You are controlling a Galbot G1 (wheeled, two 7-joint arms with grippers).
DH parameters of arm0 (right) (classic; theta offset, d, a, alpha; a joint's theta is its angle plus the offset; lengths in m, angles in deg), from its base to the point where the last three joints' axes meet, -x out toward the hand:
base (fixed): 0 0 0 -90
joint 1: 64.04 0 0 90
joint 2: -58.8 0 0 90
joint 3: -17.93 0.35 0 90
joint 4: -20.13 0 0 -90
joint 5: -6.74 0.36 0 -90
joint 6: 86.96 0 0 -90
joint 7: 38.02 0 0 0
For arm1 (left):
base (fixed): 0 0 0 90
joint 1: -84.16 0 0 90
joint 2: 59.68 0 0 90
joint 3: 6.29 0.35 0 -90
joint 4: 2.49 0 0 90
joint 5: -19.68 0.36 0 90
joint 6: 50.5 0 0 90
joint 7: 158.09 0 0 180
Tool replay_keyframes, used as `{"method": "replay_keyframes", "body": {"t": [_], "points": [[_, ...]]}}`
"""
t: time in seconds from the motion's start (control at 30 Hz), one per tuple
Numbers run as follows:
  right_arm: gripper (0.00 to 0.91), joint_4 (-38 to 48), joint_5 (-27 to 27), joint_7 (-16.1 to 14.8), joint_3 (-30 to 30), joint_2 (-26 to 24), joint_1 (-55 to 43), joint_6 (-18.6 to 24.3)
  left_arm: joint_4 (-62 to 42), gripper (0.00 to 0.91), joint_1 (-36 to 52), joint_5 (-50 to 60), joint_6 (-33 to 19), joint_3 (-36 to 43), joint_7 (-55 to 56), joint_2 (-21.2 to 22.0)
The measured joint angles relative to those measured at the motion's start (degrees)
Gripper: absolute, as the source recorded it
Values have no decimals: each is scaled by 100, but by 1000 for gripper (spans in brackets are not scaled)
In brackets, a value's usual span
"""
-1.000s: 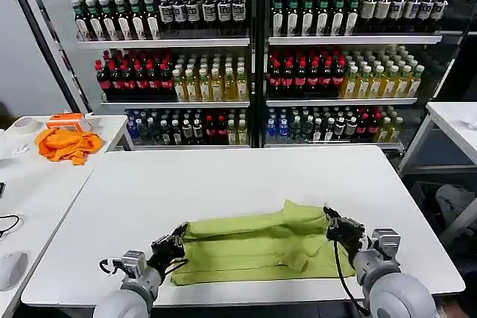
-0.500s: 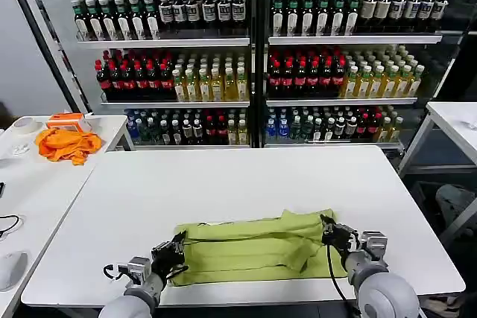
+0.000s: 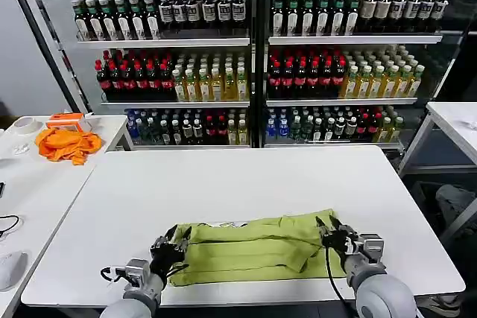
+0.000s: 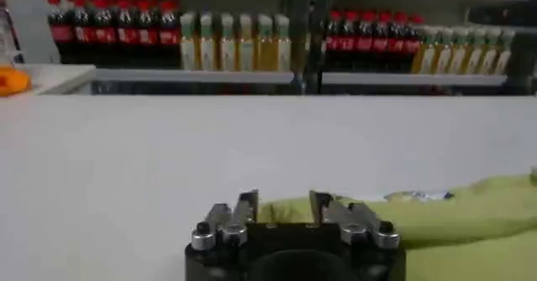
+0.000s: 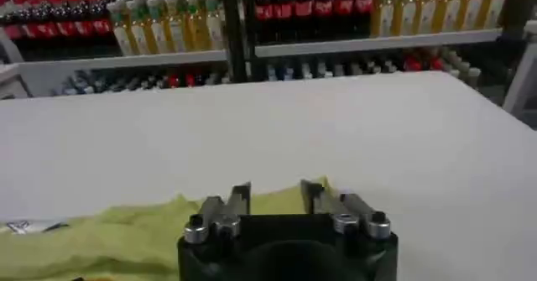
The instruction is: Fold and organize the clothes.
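Both arms reach in low from the near edge of the white desk [image 3: 238, 176], forearms nearly level with the surface.

Left tool [image 3: 170, 246] sits at the left end of the lime-green T-shirt [image 3: 257, 251]. Fingers [image 4: 247, 207] stand wide apart with green cloth between them; they do not pinch it.

Right tool [image 3: 332, 237] sits at the shirt's right end in the same low pose. Fingers [image 5: 239, 197] likewise wide apart with cloth at the tips; not gripping it.

Shirt lies folded into a flat band near the near edge of the desk, about centred between left and right edges. Long axis runs left to right, parallel to the near edge. A strip of white print [image 3: 229, 224] shows along its far edge, toward the left end.

Surroundings: shelves of bottles [image 3: 246, 65] stand beyond the far edge. A side desk [image 3: 30, 184] on the left carries an orange cloth [image 3: 67, 144], well apart from the shirt. Nothing lies between the tools and the shirt.
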Motion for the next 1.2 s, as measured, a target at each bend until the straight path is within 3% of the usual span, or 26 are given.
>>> {"method": "replay_keyframes", "body": {"t": [0.57,1.07,1.1,1.13,1.17,1.2], "points": [[907,-113,-323,-22,115,-31,400,227,45,907,-616,794,-615,71,275,1087],[907,-209,-402,-38,197,-104,552,300,-352,907,-647,1355,-798,126,440,1602],[907,-212,-404,-38,198,-107,558,302,-376,867,-639,1366,-803,126,452,1618],[907,-217,-406,-38,198,-111,563,303,-404,474,-628,1374,-805,126,474,1644],[907,-225,-407,-38,200,-114,566,305,-431,212,-617,1375,-805,124,490,1669],[907,-230,-408,-38,203,-116,568,306,-455,131,-606,1375,-803,123,499,1693]]}}
